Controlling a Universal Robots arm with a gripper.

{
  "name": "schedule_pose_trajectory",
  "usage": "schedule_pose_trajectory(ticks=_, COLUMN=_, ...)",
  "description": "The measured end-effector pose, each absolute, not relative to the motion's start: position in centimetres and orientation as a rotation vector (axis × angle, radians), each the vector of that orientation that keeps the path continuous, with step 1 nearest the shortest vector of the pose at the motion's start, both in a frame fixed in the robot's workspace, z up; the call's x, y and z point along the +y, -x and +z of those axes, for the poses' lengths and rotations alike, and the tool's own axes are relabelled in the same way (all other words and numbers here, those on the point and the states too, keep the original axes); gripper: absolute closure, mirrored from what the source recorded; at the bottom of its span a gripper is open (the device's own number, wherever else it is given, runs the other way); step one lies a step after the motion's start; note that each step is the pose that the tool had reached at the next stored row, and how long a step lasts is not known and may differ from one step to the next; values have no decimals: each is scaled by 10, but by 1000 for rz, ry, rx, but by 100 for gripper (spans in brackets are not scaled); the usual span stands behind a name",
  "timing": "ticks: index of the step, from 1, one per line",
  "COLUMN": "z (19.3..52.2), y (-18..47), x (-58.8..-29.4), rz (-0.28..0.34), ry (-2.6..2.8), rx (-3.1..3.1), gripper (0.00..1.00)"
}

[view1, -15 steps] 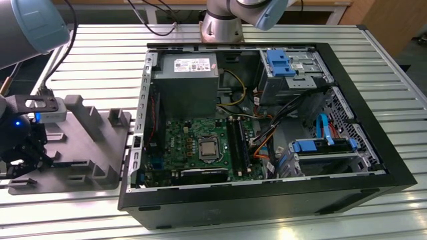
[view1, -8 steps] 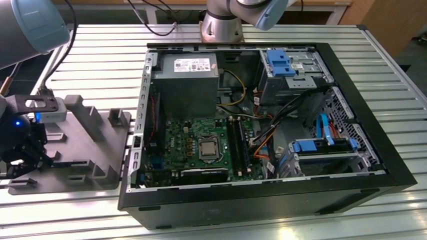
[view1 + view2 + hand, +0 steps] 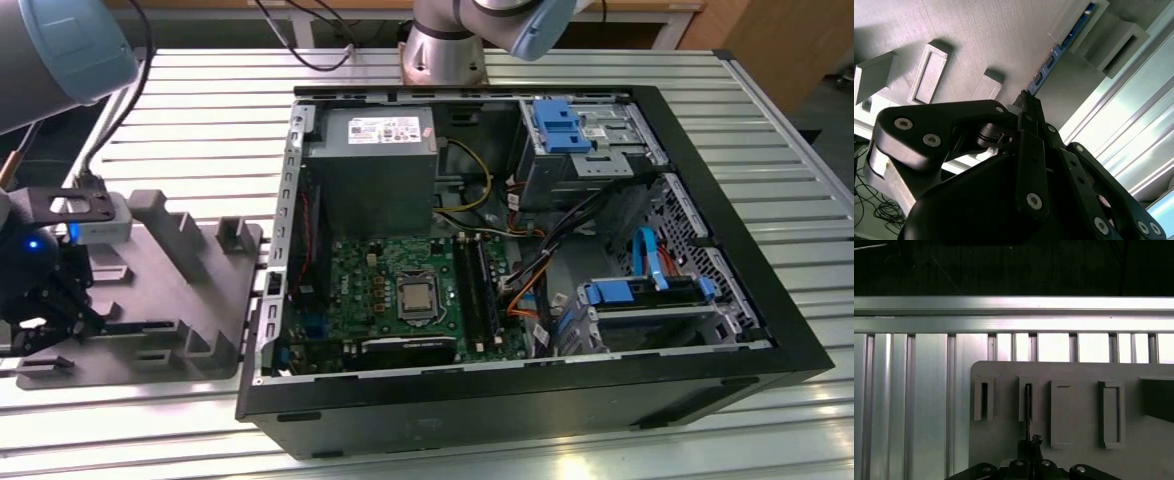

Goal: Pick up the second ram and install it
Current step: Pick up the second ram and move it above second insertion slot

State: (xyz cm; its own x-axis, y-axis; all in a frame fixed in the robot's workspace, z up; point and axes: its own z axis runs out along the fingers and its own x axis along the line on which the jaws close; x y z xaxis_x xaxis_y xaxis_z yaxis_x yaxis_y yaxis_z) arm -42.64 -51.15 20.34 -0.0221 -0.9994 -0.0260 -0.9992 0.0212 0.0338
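The pick-up is in hand: the end effector (image 3: pixel 1026 102), pinched nearly shut, seems clamped on one end of the ram (image 3: pixel 1053 54), which stands on edge in the grey holder (image 3: pixel 187 270) beside the case (image 3: pixel 534 400); freeing it calls for a straight, untilted pull.

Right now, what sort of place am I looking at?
Probably a robotics lab bench set up for computer assembly. An open PC case lies on a slatted metal table, with a robot arm's base behind it. The end effector grips a ram standing in a grey fixture.
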Motion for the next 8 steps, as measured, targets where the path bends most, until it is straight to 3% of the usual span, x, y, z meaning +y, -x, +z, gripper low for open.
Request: schedule_pose_trajectory(ticks=8, z=205, y=426, x=-512, rz=-69, ry=-2211, rx=-2225, gripper=89)
